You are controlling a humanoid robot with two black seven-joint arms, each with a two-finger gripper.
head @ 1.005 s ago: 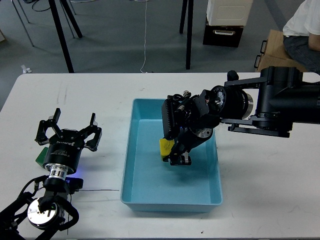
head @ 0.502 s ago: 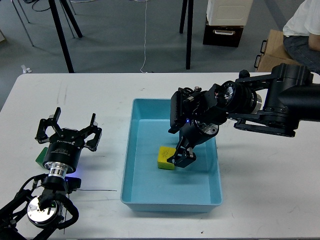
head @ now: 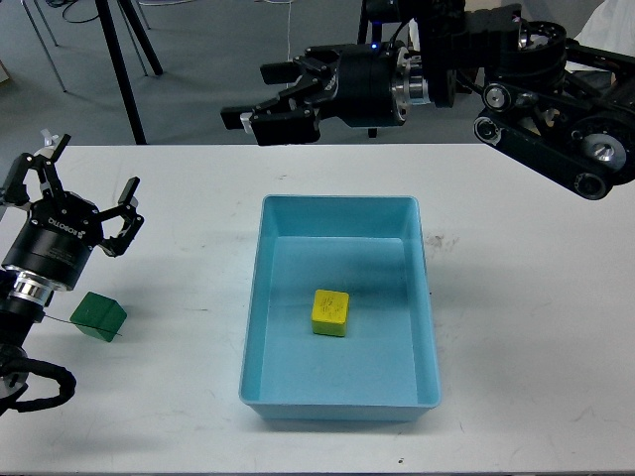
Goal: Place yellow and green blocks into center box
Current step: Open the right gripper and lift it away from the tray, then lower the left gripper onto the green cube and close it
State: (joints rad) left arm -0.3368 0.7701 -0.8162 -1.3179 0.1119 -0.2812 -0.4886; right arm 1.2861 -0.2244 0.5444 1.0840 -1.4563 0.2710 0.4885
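Note:
The yellow block (head: pixel 329 312) lies on the floor of the light-blue tray (head: pixel 337 382), near its middle. The dark green block (head: pixel 98 316) sits on the white table left of the tray. My left gripper (head: pixel 81 177) is open and empty, well above and behind the green block without touching it. My right gripper (head: pixel 261 96) is open and empty, held high over the table's far edge, pointing left, well clear of the tray.
The white table (head: pixel 526 337) carries only the tray and the green block. Behind it are black tripod legs (head: pixel 124 74), a white box on a black crate (head: pixel 448 40), and a seated person (head: pixel 605 40) at the top right.
My right gripper let go of the yellow block inside the tray, then rose and swung back out of it. My left gripper shifted back and left, uncovering the green block.

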